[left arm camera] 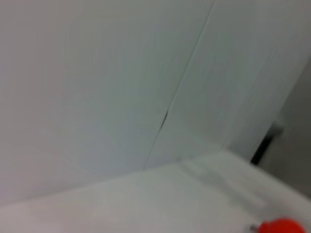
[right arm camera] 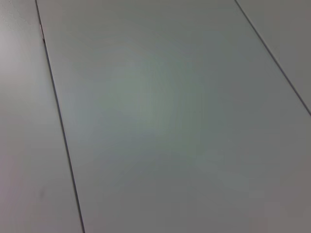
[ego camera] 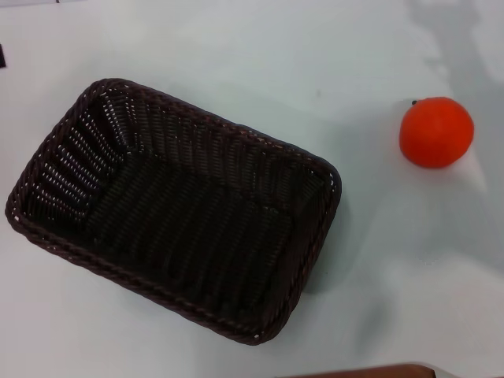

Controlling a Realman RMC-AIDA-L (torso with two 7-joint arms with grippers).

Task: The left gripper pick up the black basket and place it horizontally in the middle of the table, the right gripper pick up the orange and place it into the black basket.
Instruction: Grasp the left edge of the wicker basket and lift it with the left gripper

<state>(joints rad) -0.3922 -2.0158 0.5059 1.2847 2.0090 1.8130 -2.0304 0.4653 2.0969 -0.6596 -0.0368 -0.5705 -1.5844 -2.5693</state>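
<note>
The black basket [ego camera: 177, 209] is a large dark woven wicker basket. It lies empty and slanted on the left half of the table [ego camera: 260, 63] in the head view. The orange [ego camera: 436, 131] sits on the table at the right, well apart from the basket. Its top edge also shows in the left wrist view [left arm camera: 284, 226]. A thin black sliver at the head view's far left edge may be part of the left arm; I cannot tell. No gripper fingers show in any view.
The right wrist view shows only pale panels [right arm camera: 160, 121] with dark seams. The left wrist view shows a pale wall [left arm camera: 97, 87] and the table edge [left arm camera: 146, 194]. A brown strip [ego camera: 370, 371] lies at the head view's bottom edge.
</note>
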